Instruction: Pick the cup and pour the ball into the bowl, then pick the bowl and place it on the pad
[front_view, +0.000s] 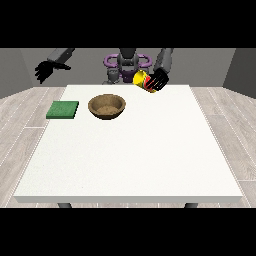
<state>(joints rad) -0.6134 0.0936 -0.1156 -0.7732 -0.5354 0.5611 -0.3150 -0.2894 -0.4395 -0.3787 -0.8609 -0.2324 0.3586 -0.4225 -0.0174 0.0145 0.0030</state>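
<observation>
At the view's left, your free hand (46, 70) hangs beyond the table, fingers relaxed, holding nothing. The green pad (63, 109) lies just left of the bowl (107, 106). The hand at the view's right (157, 80) wraps the tilted cup (143, 80), short of the bowl; tip further now and the unseen ball could miss.
</observation>
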